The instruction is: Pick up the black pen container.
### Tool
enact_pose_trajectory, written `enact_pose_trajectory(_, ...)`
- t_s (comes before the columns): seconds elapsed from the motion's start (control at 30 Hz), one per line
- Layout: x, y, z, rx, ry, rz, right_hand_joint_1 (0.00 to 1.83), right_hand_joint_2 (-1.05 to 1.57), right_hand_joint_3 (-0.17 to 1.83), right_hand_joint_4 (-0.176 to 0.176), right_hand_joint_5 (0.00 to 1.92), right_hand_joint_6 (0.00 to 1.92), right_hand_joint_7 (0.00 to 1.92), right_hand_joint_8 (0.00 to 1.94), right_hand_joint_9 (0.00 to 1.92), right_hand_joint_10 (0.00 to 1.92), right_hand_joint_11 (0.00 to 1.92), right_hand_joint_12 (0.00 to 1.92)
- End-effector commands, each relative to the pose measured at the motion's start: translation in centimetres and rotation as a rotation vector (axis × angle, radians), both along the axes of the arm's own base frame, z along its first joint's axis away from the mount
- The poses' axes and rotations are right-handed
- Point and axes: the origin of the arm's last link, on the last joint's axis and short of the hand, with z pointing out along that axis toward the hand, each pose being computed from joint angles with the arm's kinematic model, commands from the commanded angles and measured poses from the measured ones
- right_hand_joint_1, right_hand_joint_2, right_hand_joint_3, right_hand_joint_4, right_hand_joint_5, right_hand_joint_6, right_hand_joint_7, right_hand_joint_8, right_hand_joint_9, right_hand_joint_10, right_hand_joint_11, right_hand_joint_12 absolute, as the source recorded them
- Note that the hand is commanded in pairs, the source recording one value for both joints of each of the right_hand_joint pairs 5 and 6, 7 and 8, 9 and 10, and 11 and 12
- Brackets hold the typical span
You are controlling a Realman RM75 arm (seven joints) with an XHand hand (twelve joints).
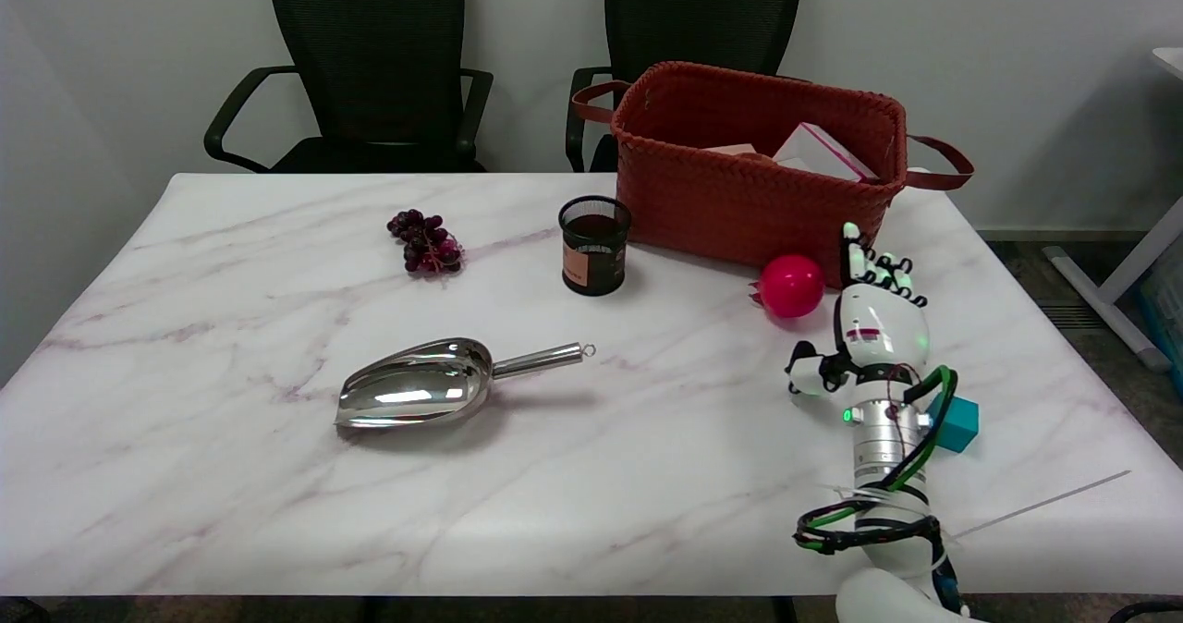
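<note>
The black mesh pen container (pixel 593 245) stands upright on the marble table (pixel 231 494), just left of the woven basket, with an orange label on its side. My right hand (pixel 869 323) hovers over the table's right part, well to the right of the container and nearer to me. Its fingers point away toward the basket and are spread, the thumb sticks out to the left, and it holds nothing.
A red-brown woven basket (pixel 753 193) with boxes inside stands at the back right. A pink ball (pixel 791 286) lies in front of it, close to my fingertips. A teal block (pixel 956 422) sits by my wrist. A steel scoop (pixel 434 388) and grapes (pixel 425 242) lie to the left.
</note>
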Motion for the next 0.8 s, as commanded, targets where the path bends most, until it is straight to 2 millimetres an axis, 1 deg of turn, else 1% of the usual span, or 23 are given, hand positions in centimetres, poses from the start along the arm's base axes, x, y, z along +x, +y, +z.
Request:
enact_pose_trajectory(0.03, 4.0, -0.9, -7.3, 0.225, -0.365, 0.239, 1.29, 0.38, 1.32, 0.0, 0.06, 0.06, 0.33, 0.33, 0.32, 0.32, 0.19, 0.19)
enact_pose_trajectory(0.23, 4.1, -1.1, -8.6, 0.31, -0.474, 0.275, 1.27, 0.37, 1.27, 0.0, 0.07, 0.07, 0.31, 0.31, 0.35, 0.35, 0.22, 0.22)
enact_pose_trajectory(0.3, 4.1, -1.3, -9.1, 0.346, -0.537, 0.287, 1.25, 0.42, 1.21, 0.0, 0.07, 0.07, 0.31, 0.31, 0.35, 0.35, 0.22, 0.22)
enact_pose_trajectory(0.43, 4.2, -1.9, -9.6, 0.384, -0.592, 0.292, 1.23, 0.49, 1.12, 0.0, 0.07, 0.07, 0.29, 0.29, 0.35, 0.35, 0.22, 0.22)
enact_pose_trajectory(0.63, 4.8, -3.4, -10.4, 0.445, -0.653, 0.316, 1.21, 0.53, 1.11, 0.0, 0.08, 0.08, 0.29, 0.29, 0.35, 0.35, 0.22, 0.22)
enact_pose_trajectory(0.73, 4.8, -4.3, -10.8, 0.473, -0.695, 0.324, 1.2, 0.54, 1.09, 0.0, 0.08, 0.08, 0.3, 0.3, 0.35, 0.35, 0.21, 0.21)
enact_pose_trajectory(0.8, 4.7, -5.0, -11.0, 0.502, -0.753, 0.334, 1.2, 0.53, 1.09, 0.0, 0.08, 0.08, 0.3, 0.3, 0.35, 0.35, 0.21, 0.21)
